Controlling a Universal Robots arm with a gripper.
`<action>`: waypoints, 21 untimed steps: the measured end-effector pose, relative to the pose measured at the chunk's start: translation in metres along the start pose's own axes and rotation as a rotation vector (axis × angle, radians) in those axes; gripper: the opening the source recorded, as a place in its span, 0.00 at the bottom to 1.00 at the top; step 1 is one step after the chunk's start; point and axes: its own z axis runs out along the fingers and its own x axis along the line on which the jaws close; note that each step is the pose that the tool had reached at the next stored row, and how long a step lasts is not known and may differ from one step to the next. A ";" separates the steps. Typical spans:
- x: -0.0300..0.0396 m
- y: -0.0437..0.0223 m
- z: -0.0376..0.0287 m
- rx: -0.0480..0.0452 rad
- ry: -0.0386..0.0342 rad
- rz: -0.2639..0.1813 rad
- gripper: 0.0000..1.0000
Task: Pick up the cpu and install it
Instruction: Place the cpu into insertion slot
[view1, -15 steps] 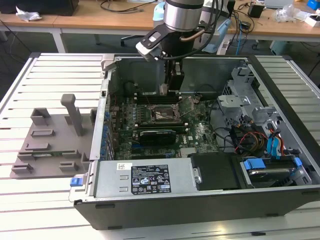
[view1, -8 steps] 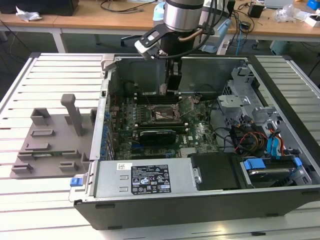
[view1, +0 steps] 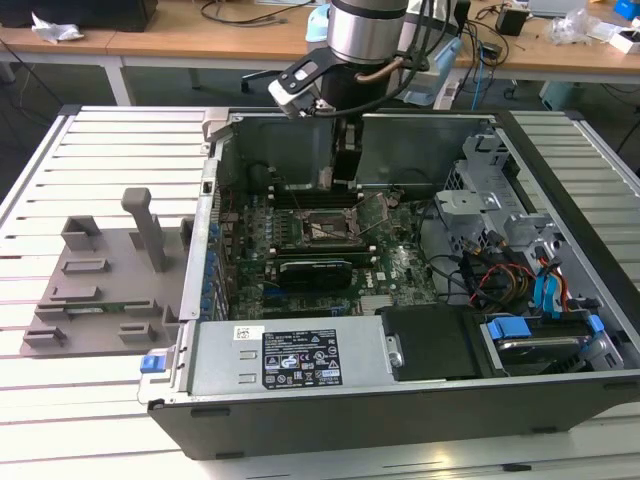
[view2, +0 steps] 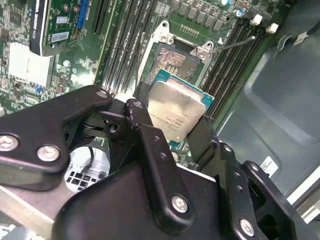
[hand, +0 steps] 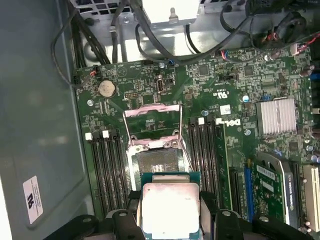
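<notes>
The cpu (view2: 176, 110) (hand: 170, 205), a flat square chip with a silvery metal top and a green edge, is held between the black fingers (view2: 142, 125) of my gripper (view1: 340, 170). It hangs above the open socket (hand: 157, 161) (view2: 175, 62) on the green motherboard (hand: 220, 80), clear of it. The socket's metal frame (hand: 152, 116) is swung open and its lever (view2: 235, 45) is released. In the exterior view the gripper reaches down into the open computer case (view1: 400, 380), above the socket (view1: 318, 228).
Memory slots (hand: 105, 165) flank the socket on both sides. A finned heatsink (hand: 276, 116) and an expansion card (view1: 315, 270) sit on the board. Cables (view1: 500, 275) and drive bays fill the case toward the exterior view's right. A grey tray with posts (view1: 110, 270) lies outside the case.
</notes>
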 end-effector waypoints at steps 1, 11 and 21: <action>0.0000 0.0000 0.0001 -0.0020 -0.0023 -0.047 0.55; 0.0001 0.0000 0.0024 -0.0082 -0.0095 -0.197 0.55; 0.0001 0.0001 0.0028 -0.0068 -0.0088 -0.163 0.55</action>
